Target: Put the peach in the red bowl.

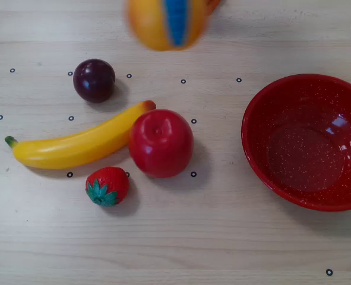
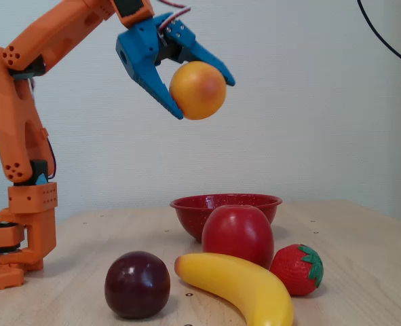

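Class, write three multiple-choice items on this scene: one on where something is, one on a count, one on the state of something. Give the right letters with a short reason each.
1. Where is the peach?
A. In the bowl
B. Held in the air by the gripper
C. On the table beside the plum

2. How many fruits lie on the table?
A. Two
B. Four
C. Six

3. What is the state of the bowl?
A. Empty
B. Holding the apple
C. Upside down

Answers:
1 B: the fixed view shows the gripper shut on the peach, high above the table.
2 B: plum, banana, apple, strawberry.
3 A: the overhead view shows nothing inside the bowl.
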### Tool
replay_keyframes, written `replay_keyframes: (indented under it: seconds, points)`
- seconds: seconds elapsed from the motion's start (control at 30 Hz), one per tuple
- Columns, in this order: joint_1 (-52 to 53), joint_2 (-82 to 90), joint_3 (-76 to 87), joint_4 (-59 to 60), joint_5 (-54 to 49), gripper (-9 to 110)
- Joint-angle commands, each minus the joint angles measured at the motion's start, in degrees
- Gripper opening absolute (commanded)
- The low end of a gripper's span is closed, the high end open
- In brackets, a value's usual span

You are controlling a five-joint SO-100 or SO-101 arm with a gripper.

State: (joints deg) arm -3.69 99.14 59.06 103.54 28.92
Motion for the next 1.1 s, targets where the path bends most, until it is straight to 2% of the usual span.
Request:
replay_keyframes:
  seconds: [0.0, 0.17, 0.33, 0.7, 1.07]
  points:
    - [6.5, 5.5, -1.1, 5.2, -5.4, 0]
    - [19.5, 3.0, -0.9, 5.2, -14.2, 0]
    - [26.5, -5.6, -5.8, 5.2, -19.5, 0]
    - [31.1, -32.2, -24.6, 5.2, -20.6, 0]
    - [33.3, -49.1, -37.4, 5.2, -18.6, 0]
